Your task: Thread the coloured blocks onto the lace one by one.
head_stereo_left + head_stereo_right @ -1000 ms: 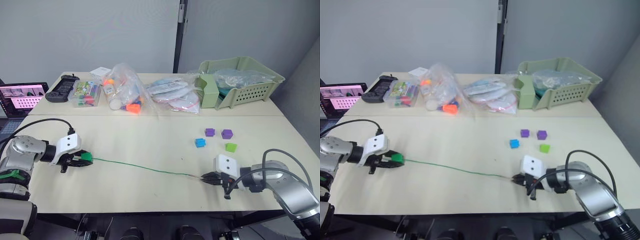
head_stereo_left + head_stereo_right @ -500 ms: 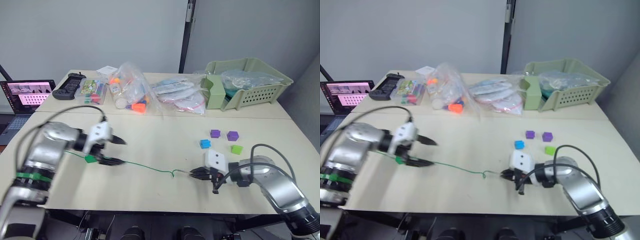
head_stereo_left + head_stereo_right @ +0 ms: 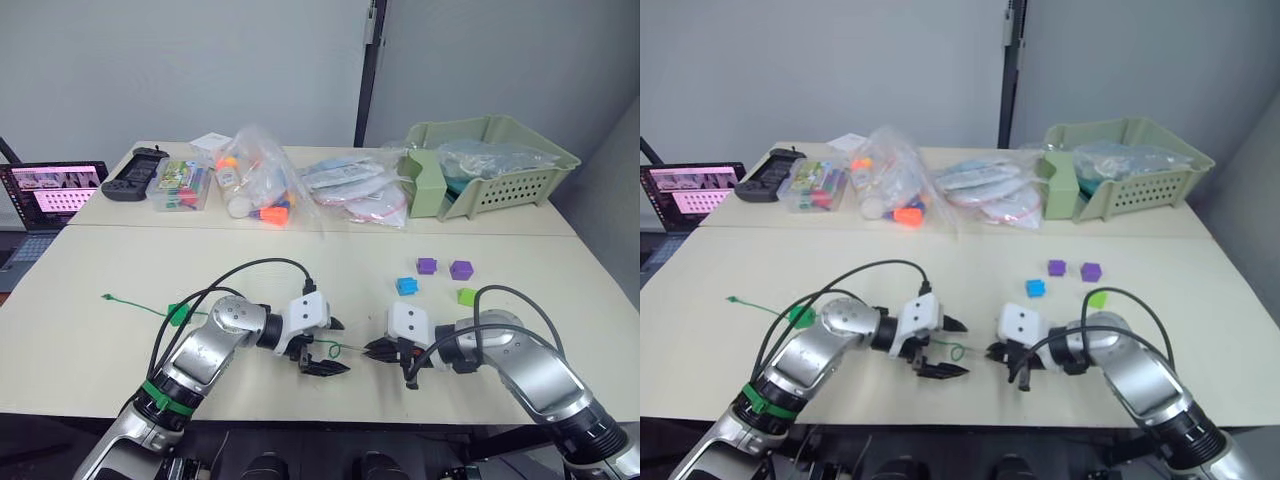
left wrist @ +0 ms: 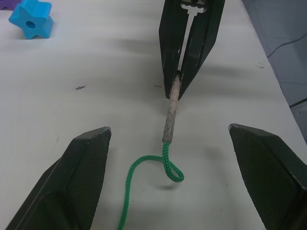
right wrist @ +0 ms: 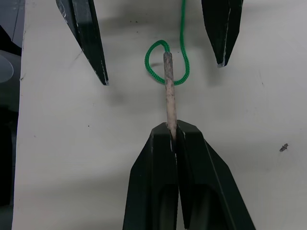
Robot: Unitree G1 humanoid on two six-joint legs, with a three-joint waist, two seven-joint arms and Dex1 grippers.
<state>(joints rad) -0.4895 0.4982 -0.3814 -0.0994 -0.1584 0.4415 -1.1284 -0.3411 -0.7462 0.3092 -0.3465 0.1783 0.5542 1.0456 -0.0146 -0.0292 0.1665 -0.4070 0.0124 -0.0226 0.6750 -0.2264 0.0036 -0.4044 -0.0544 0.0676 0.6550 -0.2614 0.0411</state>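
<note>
The lace [image 3: 137, 304] lies along the table's front left with a dark green block [image 3: 178, 313] threaded on it. Its stiff tip [image 5: 168, 91] is pinched in my right gripper [image 3: 372, 349], which is shut on it. Just behind the tip the cord curls into a small loop [image 4: 160, 163]. My left gripper [image 3: 337, 347] is open, with one finger on each side of the tip and loop, touching neither. A blue block [image 3: 405, 286], two purple blocks [image 3: 427, 266] [image 3: 461, 269] and a light green block [image 3: 466, 296] sit loose at the right.
At the back stand a green basket [image 3: 500, 165], several plastic bags [image 3: 260, 185] of craft items, a clear box [image 3: 183, 185] and a black controller [image 3: 130, 175]. A laptop [image 3: 50, 190] sits at the far left.
My left gripper has left the dark green block and swung right to the lace's tip, open around it. My right gripper has slid left with the tip, so the cord has gone slack and looped.
</note>
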